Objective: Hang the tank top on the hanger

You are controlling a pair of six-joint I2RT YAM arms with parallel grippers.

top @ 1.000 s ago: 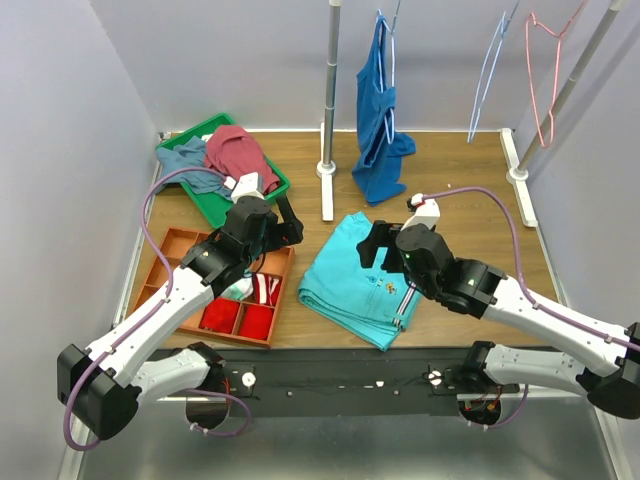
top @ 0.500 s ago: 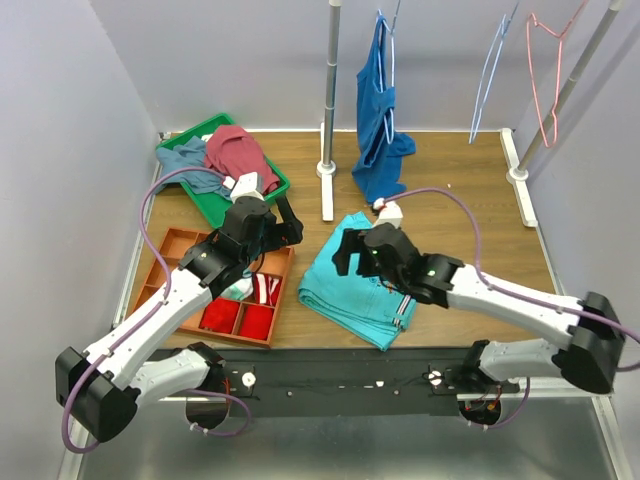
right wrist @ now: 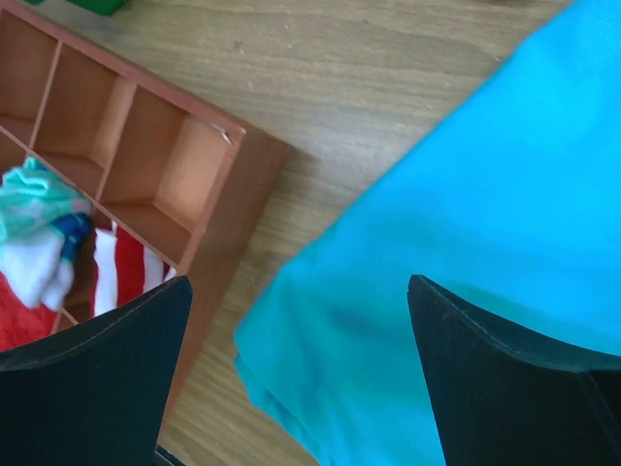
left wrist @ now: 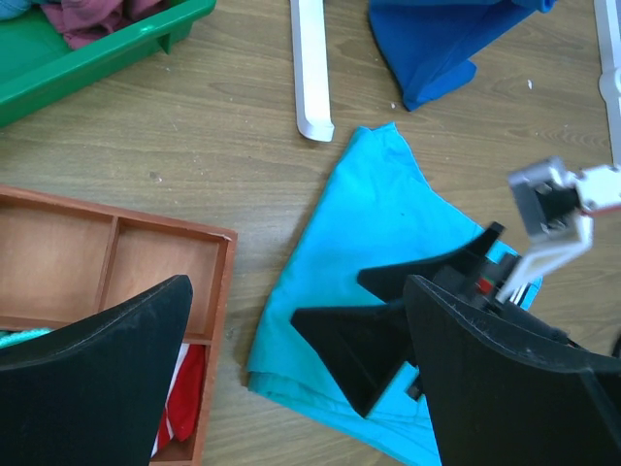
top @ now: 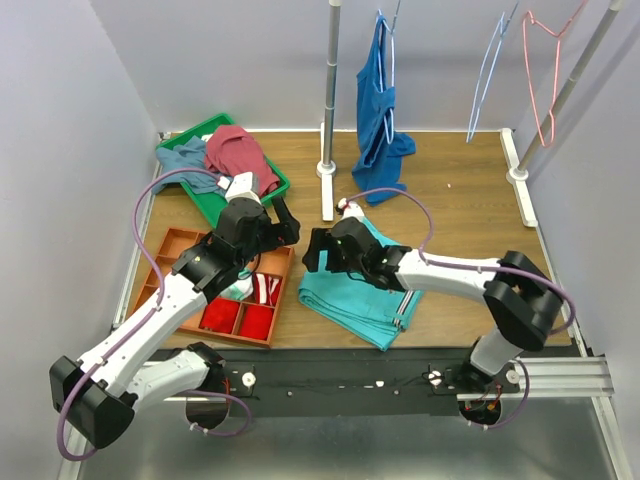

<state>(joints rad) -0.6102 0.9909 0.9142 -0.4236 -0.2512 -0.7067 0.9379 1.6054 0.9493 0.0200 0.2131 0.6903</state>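
The maroon tank top lies bunched in the green tray at the back left; a corner of it shows in the left wrist view. The pale blue-white hanger hangs bare from the rail at the back right. My left gripper hovers open over the wood between the tray and the trousers, nothing between its fingers. My right gripper is open and empty over the left edge of the turquoise trousers, close to the left gripper.
A brown compartment organizer with socks and red cloth sits front left. A royal-blue top hangs at the back centre beside a rack pole. A salmon hanger hangs far right. Grey-blue cloth shares the green tray.
My right gripper has swung left across the trousers, from their right side to their left edge near the organizer. The left arm has barely moved. Both grippers stay open.
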